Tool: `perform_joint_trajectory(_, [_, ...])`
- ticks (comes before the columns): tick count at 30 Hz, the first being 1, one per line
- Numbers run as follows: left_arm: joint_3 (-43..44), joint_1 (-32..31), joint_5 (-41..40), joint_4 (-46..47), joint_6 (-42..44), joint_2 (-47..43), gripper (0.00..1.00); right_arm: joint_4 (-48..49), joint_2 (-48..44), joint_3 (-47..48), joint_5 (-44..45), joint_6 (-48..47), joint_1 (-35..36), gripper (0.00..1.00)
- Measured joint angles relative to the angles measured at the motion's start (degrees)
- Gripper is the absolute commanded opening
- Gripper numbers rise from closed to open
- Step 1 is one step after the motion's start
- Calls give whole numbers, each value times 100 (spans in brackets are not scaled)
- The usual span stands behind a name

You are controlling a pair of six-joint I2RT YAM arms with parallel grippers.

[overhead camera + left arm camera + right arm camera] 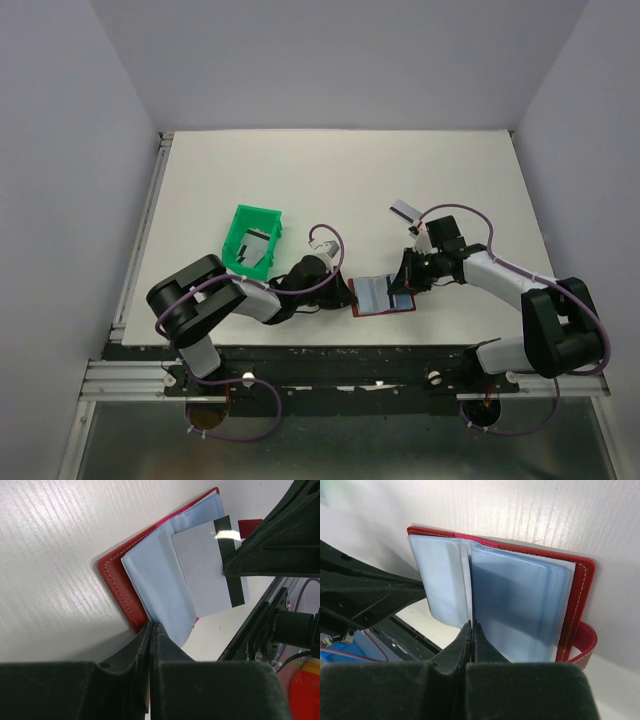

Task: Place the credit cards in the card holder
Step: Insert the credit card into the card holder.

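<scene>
White table (300, 170) under pale walls (80, 150), both arms low over its near edge. Well to the left of the left claw (345, 293) sits a green tray (240, 222) with spare cards (256, 246) in it. That claw is pinched shut on the holder (380, 297) at one edge. The red cover lies flat on the table just ahead of its fingers, with pale blue clear sleeves fanned open on top. The right claw (404, 283) is clamped on a card (200, 572) by the edge with the dark stripe. Its silvery face lies over the open sleeve between the two claws, not seated in a pocket as far as I can tell (the slot mouth is hidden). Beyond the right claw, well apart, a loose card (404, 209) lies on the table. My guess is that the card is light, stiff and slick, best held at a long edge as here so the leading edge is free. The holder looks soft and would likely slide or flop unless pinned by its cover, and its thin sleeves could buckle.
</scene>
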Motion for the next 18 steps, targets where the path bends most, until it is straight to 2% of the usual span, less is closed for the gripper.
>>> perform_joint_trajectory(18, [61, 26, 83, 0, 0, 68, 13, 44, 98, 26, -151, -90, -7, 4])
